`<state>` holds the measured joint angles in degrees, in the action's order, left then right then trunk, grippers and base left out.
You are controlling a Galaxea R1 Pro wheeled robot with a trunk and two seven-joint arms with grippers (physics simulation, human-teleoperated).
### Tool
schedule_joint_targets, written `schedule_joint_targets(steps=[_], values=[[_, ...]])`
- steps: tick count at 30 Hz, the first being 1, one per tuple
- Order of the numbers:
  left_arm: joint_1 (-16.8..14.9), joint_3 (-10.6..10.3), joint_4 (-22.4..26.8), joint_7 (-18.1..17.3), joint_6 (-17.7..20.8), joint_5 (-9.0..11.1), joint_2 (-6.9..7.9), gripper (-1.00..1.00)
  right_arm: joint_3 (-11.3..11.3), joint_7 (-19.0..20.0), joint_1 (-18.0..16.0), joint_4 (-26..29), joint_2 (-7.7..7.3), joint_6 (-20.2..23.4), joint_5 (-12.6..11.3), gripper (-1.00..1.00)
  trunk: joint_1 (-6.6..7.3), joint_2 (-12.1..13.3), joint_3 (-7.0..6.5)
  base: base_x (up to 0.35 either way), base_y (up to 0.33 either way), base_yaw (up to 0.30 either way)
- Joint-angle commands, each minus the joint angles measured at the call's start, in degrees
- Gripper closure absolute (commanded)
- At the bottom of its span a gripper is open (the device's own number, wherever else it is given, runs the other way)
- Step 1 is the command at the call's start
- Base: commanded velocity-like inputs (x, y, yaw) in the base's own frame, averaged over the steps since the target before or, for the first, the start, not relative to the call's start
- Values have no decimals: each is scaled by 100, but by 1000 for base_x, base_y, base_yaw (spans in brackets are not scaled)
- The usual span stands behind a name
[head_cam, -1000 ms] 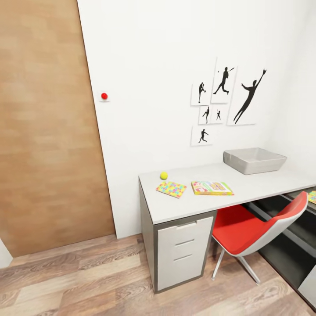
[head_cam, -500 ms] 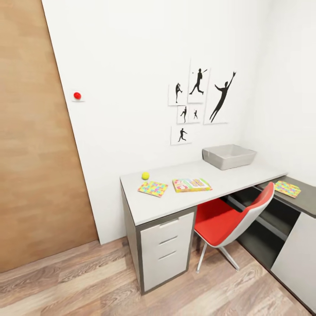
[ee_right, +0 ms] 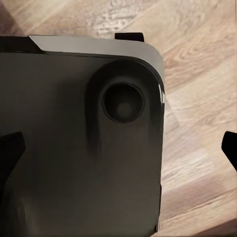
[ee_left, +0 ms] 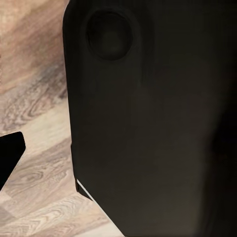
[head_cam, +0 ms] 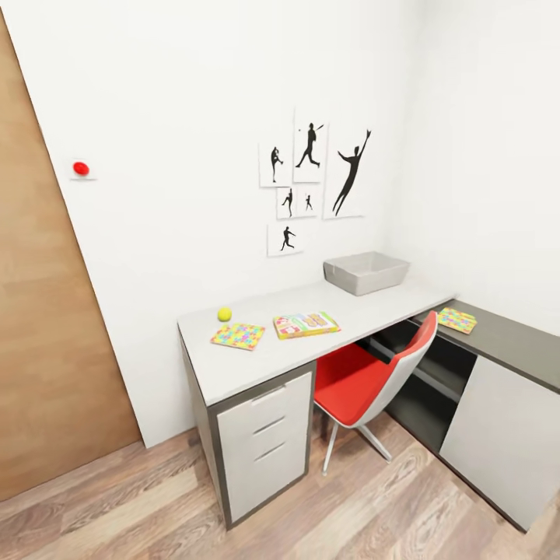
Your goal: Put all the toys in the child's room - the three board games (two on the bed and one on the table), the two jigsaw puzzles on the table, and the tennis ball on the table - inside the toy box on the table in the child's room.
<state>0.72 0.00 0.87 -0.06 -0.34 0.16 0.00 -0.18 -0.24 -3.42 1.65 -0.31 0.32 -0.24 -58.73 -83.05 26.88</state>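
The table (head_cam: 233,373) stands against the white wall. On its left part lie the tennis ball (head_cam: 224,313), one jigsaw puzzle (head_cam: 238,336) and one board game (head_cam: 306,323). The pale grey toy box (head_cam: 365,272) sits at the table's far right end, by the corner. A second jigsaw puzzle (head_cam: 456,319) lies on the dark grey top to the right. The bed is out of view. In the wrist views, my left gripper (ee_left: 118,158) and right gripper (ee_right: 118,150) hang open and hold nothing, with my dark body and the plank floor behind them.
A red chair (head_cam: 365,381) is tucked under the table's middle. A low dark grey cabinet (head_cam: 498,404) runs along the right wall. A wooden wardrobe door (head_cam: 39,350) is at the left. Wood-plank floor (head_cam: 155,505) lies between me and the table.
The whole head view has slid left as the camera turned right. The cabinet and second puzzle show more fully. Nothing on the table has moved.
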Motion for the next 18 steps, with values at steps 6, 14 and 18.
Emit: schedule_joint_targets(steps=[6,14,18], values=[[-5,3,64,-2,-5,2,-4,-100,-2,-3,-14,1,-52,21,-6,-100,0,-2,5,0,0,-280],[-24,5,150,2,-3,2,-17,-100,0,-3,-44,20,-149,43,-16,-100,0,-2,5,0,0,-280],[-46,4,219,13,2,2,-40,-100,0,-3,-77,36,-179,50,-15,-100,0,-2,5,0,0,-281]])
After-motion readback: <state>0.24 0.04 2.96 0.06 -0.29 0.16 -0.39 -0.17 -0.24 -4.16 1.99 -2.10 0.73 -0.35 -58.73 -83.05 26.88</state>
